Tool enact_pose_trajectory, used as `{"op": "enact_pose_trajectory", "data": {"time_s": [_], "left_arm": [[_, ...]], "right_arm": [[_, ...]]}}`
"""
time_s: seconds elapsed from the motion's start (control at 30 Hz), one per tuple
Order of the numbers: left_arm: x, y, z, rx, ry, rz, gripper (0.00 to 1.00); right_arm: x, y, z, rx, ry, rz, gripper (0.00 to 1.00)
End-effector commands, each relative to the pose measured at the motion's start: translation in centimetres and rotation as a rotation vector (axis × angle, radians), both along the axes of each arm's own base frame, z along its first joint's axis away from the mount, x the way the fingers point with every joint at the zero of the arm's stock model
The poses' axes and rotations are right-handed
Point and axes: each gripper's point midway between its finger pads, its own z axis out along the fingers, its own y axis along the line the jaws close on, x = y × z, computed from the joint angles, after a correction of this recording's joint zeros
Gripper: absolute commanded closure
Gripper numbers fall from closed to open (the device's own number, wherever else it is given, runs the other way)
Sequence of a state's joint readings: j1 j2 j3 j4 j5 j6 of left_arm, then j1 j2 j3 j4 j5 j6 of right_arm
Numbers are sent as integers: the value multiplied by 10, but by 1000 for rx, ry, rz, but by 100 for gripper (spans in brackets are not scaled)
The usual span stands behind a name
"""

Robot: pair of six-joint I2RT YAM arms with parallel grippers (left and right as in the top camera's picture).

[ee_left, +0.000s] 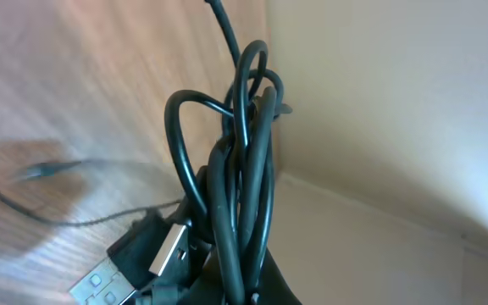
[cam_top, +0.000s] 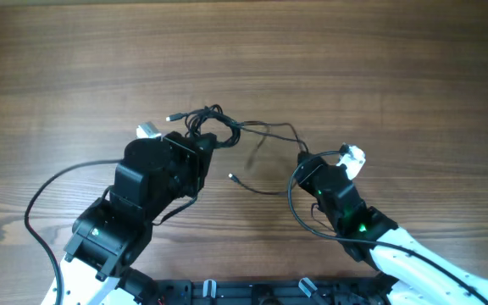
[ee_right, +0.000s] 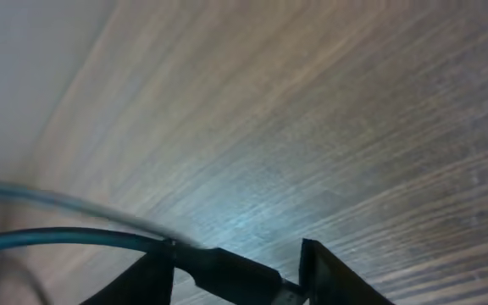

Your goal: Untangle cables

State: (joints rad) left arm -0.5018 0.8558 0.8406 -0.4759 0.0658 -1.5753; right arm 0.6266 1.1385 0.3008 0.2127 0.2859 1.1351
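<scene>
Cables (cam_top: 227, 127), knotted, clamped in closed left hand (cam_top: 198, 142); right hand (ee_right: 235, 274), apart from left hand, straddles one plug (ee_right: 257, 280), grip undeterminable; risk: pulling tightens knot, or plug slips.

Overhead, the fingertips of the left gripper (cam_top: 200, 144) were concealed beneath its own housing, and the knot in the cables (cam_top: 227, 127) was too small to be traced. In the left wrist view the bundle was cut by the lower edge and one strand (ee_left: 45, 169) was blurred. The right gripper (ee_right: 240, 275) was cropped at the bottom of its wrist view; its hold on the plug (ee_right: 227, 271) could not be judged.
</scene>
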Motion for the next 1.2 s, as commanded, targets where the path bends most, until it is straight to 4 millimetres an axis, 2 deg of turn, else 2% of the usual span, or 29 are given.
{"op": "enact_pose_trajectory", "data": {"time_s": [0.0,0.07,0.13,0.17,0.23,0.33,0.43,0.53,0.67,0.83,0.9,0.97,1.03,1.1,1.17], "left_arm": [[11,4,3,266,-179,-118,96],[14,1,-6,391,-223,-203,96],[14,-1,-20,491,-228,-282,96],[14,-1,-26,521,-222,-305,96],[13,-1,-36,593,-223,-365,96],[11,-2,-42,717,-284,-480,96],[-1,-20,-39,751,-406,-666,96],[-21,-43,-35,697,-516,-850,96],[-45,-63,-26,571,-600,-999,96],[-54,-70,-22,515,-618,-1041,96],[-57,-74,-19,480,-638,-1065,96],[-68,-85,-9,389,-688,-1126,96],[-75,-91,-8,342,-714,-1177,96],[-73,-92,-18,328,-673,-1196,96],[-69,-94,-29,323,-628,-1206,96]], "right_arm": [[-11,27,22,102,-24,164,34],[-25,49,35,189,-19,296,25],[-38,63,48,201,-57,428,19],[-44,69,56,205,-84,494,12],[-55,78,72,221,-135,592,11],[-68,82,99,259,-222,672,9],[-68,73,124,276,-313,648,4],[-58,64,125,267,-325,590,4],[-52,60,120,257,-309,569,4],[-57,68,112,230,-300,639,8],[-61,71,111,218,-304,676,15],[-63,73,110,228,-299,695,36],[-62,74,112,249,-294,686,54],[-60,75,118,301,-284,662,70],[-58,75,124,338,-290,643,95]]}}
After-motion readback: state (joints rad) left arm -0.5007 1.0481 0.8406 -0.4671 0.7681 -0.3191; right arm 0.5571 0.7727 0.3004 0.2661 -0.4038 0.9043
